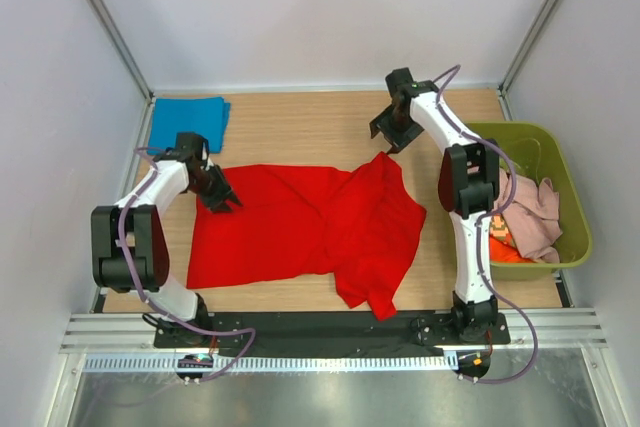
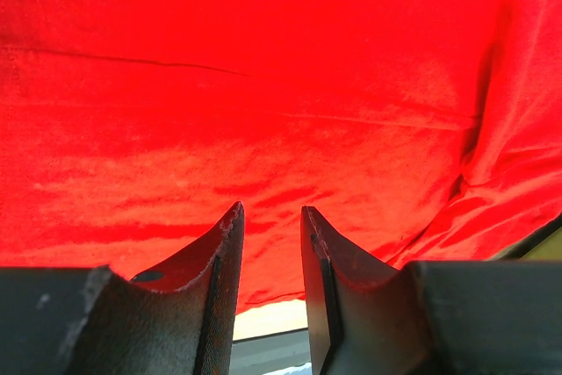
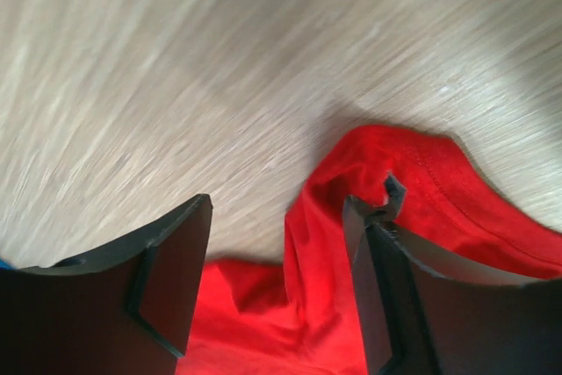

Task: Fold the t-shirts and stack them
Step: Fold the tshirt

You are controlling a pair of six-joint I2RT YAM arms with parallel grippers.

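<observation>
Now, mid-fold, your right gripper (image 3: 279,217) gapes empty over the bright red cloth t-shirt (image 1: 300,222); left gripper (image 2: 270,212): hold unclear; regrasp.

A light wood table (image 1: 300,132) fills the middle. Plain white walls (image 1: 320,7) close it in at 9, 12 and 3 o'clock, with grey metal posts (image 1: 110,22) in the far corners. At 6 o'clock runs an aluminium rail (image 1: 330,329). The light is even and soft.
</observation>
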